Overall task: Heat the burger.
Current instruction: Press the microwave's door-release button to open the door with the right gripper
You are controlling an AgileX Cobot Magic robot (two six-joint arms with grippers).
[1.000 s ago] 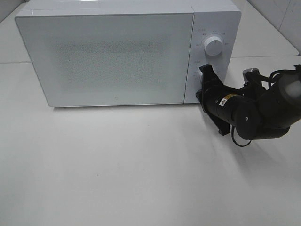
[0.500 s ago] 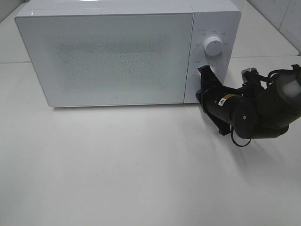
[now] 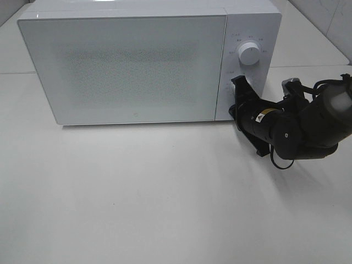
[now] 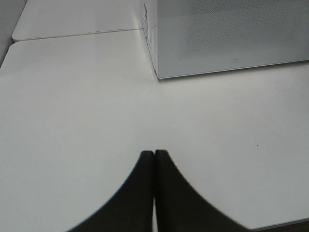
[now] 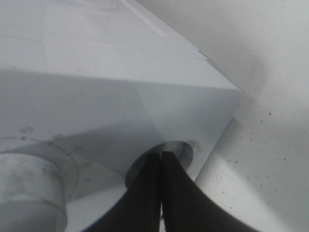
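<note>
change: right gripper (image 5: 160, 155), clenched, barely shifts at the microwave (image 3: 126, 66) front's lower control (image 5: 182, 150)
left gripper (image 4: 154, 153): clenched
meaning: likely pressing to open the door

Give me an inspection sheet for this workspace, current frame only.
Surface: white table, bare in front of the microwave.
Job's things: burger not seen; white microwave, door closed, inside not visible; dial uncovered.
Clutter: nothing seen.
Grippers: right gripper shut, tips at a round control below the dial; left gripper shut, over bare table, holding nothing.
Cables: black cable loops under the right arm's wrist.
Surroundings: tiled wall behind the table.
</note>
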